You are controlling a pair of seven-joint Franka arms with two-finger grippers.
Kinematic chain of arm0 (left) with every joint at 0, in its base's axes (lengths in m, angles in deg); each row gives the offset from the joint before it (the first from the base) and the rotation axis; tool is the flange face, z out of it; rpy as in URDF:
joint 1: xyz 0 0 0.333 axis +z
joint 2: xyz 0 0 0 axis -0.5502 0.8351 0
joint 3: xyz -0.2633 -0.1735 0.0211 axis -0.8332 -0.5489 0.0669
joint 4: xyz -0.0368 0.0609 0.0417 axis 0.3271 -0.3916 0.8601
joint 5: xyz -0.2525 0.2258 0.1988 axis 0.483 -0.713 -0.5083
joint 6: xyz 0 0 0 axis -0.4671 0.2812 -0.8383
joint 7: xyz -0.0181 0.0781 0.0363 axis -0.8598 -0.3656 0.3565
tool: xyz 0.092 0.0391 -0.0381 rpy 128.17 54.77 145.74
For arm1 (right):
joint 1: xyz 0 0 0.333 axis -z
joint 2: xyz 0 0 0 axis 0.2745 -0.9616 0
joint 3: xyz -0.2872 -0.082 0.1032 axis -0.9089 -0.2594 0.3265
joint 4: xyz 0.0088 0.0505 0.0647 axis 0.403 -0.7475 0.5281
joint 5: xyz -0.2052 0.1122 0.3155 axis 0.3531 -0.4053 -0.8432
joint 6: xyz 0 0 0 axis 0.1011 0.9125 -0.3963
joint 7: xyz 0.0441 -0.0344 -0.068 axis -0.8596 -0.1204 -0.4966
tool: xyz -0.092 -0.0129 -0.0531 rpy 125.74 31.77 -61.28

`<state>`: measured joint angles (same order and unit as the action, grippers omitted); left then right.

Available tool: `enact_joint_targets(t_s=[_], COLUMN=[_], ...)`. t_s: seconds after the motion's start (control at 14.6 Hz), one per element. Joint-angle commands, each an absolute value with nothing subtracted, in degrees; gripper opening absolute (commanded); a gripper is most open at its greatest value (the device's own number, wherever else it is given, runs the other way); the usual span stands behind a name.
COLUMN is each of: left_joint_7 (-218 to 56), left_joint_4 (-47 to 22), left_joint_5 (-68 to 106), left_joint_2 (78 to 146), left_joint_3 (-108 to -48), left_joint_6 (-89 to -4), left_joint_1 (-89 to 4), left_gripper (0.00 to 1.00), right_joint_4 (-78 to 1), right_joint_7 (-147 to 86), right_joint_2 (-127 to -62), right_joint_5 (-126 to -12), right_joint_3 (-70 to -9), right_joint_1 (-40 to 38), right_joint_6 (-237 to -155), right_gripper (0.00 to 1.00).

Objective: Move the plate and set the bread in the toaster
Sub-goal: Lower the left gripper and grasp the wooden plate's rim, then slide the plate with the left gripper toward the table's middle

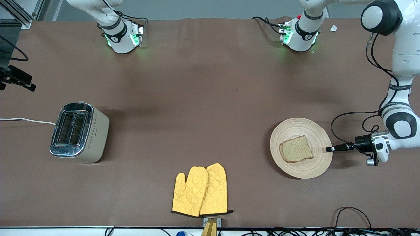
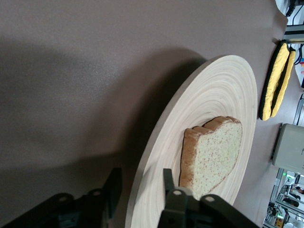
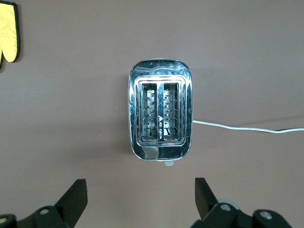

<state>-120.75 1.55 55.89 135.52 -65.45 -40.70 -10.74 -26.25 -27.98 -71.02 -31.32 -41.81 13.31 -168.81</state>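
Note:
The round wooden plate [image 1: 308,167] lies toward the left arm's end of the table, with the brown bread slice [image 1: 296,149] flat on it. My left gripper [image 1: 329,149] is at the plate's rim, slanting down toward the table. In the left wrist view my left gripper [image 2: 141,183] is open with the rim of the plate [image 2: 223,90] between its fingers, one over the plate beside the bread [image 2: 213,152], one outside under the rim. The beige toaster [image 1: 78,131] stands at the right arm's end. My right gripper [image 3: 141,190] is open and empty, high over the table beside the toaster [image 3: 160,116], whose two slots are empty.
A pair of yellow oven mitts [image 1: 200,190] lies near the table's front edge, midway between toaster and plate. The toaster's white cord [image 1: 26,120] runs off the right arm's end of the table. Brown cloth covers the table.

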Motion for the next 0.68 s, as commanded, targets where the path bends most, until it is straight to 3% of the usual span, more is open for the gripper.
enact_joint_targets(t_s=[0.0, 0.27, 0.62], left_joint_7=[-121.79, -122.40, -124.60], left_joint_4=[2.43, 2.43, 2.52], left_joint_5=[57.68, 57.60, 57.33], left_joint_2=[136.35, 136.44, 135.30], left_joint_3=[-65.69, -65.69, -68.31], left_joint_6=[-41.15, -41.07, -40.19], left_joint_1=[-10.70, -10.79, -11.50], left_gripper=[0.27, 0.01, 0.00], right_joint_4=[-27.48, -27.48, -27.48], right_joint_7=[-26.99, -26.99, -26.99], right_joint_2=[-69.80, -69.80, -69.80], right_joint_5=[-32.25, -32.25, -32.25], right_joint_3=[-41.79, -41.79, -41.79], right_joint_1=[13.38, 13.38, 13.38], right_joint_6=[-168.72, -168.72, -168.72], right_gripper=[1.00, 1.00, 1.00])
